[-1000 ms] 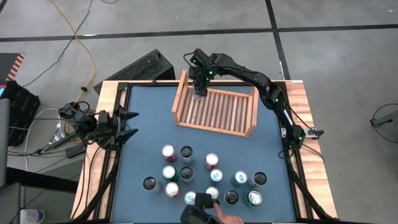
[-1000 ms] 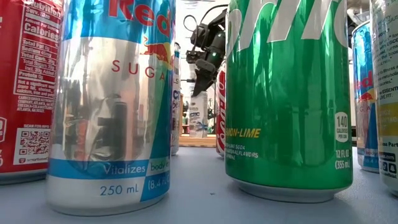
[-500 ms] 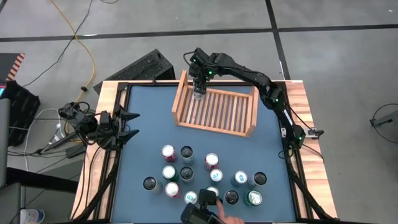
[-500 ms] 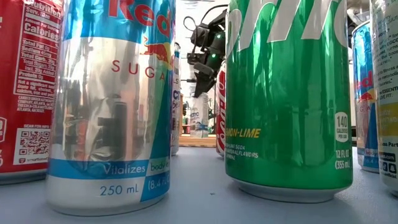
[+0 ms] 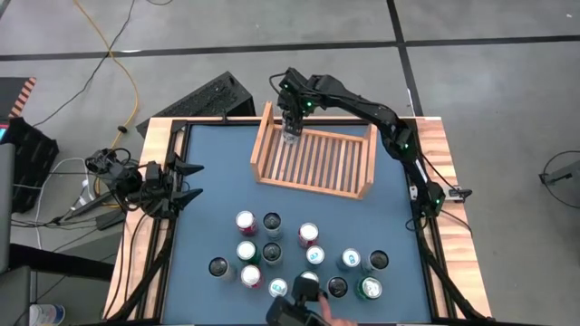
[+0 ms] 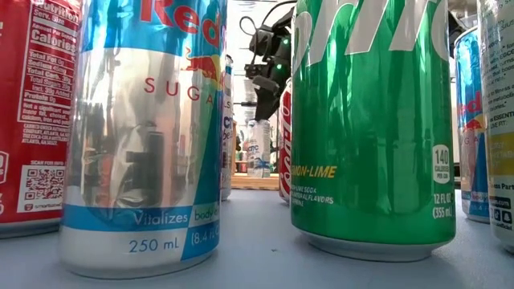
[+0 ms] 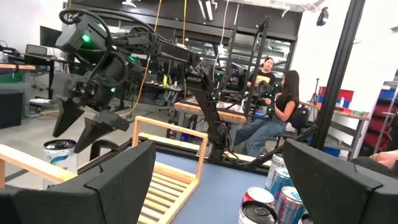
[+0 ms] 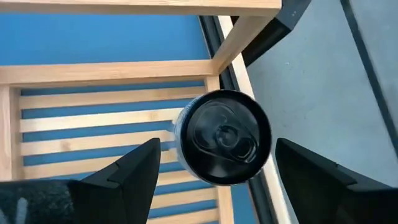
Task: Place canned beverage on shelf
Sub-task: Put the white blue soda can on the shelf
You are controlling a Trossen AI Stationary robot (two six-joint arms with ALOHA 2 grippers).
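**Can standing in the shelf's far-left corner, right gripper released above it**

Your right gripper (image 5: pixel 290 127) is hovering directly over the can (image 8: pixel 224 137), fingers (image 8: pixel 121 177) spread apart on either side of it and gripping nothing. In the left wrist view the two fingers are hanging clear above the can's top, not touching it. The can is standing upright on the slats in the far-left corner of the shelf (image 5: pixel 313 187), just beside the back rail and the left wall.

Your right arm is reaching in from the table's right edge, across the shelf's far-right corner.

Your left gripper (image 5: pixel 190 181) is waiting near the table's left edge, well apart from the shelf, its fingers splayed wide and holding nothing.

The other cans (image 5: pixel 272 252) are standing upright in a cluster along the table's near edge. At that edge a person's hand (image 5: pixel 328 314) is showing beside a dark device, next to the nearest cans.
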